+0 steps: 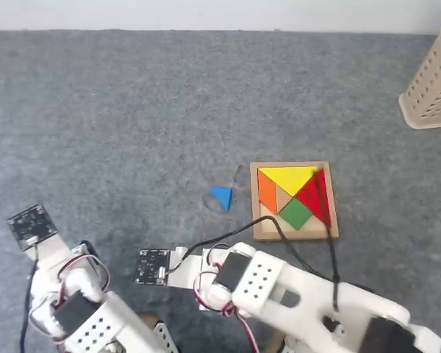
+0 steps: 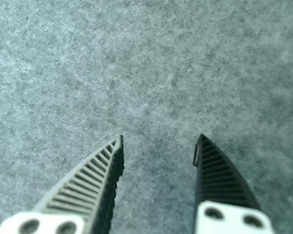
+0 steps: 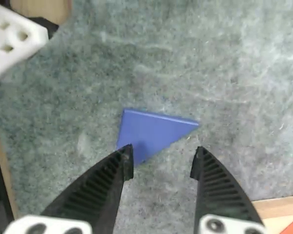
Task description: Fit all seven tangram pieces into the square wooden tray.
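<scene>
The right gripper [image 3: 161, 158], jaws apart, hangs over a purple triangle [image 3: 151, 129] near the tray [image 1: 290, 165], while the left gripper [image 2: 158, 146] gapes above grey felt [image 2: 136, 73].

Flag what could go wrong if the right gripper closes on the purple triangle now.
1. The purple triangle lies flat on the grey mat, and the open right gripper sits over one edge, not its middle; closing may push or spin it.
2. A black cable crosses the wooden tray in the high view and might nudge seated pieces.
3. The bare gap in the tray looks tight, so the piece could jam.
</scene>
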You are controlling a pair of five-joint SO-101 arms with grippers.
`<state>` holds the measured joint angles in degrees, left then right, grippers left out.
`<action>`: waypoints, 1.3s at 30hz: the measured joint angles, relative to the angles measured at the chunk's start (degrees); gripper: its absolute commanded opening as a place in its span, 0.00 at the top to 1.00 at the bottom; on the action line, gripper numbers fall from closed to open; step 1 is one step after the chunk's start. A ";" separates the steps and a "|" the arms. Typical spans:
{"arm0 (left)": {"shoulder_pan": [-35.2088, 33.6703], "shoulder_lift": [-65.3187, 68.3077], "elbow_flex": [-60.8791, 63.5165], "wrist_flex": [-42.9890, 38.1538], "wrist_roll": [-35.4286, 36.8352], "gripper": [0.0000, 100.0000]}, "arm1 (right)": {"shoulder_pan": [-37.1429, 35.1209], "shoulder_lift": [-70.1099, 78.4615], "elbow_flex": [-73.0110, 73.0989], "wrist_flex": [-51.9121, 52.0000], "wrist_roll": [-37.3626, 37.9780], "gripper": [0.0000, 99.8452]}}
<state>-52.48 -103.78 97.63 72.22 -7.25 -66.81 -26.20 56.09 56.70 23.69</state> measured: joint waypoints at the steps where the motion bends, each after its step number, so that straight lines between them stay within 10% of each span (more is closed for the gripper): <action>1: 0.00 0.00 0.00 0.00 0.00 0.77 | 0.00 1.93 -0.26 -0.18 0.00 0.80; 22: 0.00 0.00 0.00 0.00 0.00 0.77 | 11.43 22.42 -15.21 -1.32 -7.12 0.80; 39: 0.00 0.00 0.00 0.00 0.00 0.77 | 24.79 9.76 -14.07 1.93 -7.47 0.80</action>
<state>-52.48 -103.78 97.63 72.22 -7.25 -42.02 -16.44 42.02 58.64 16.22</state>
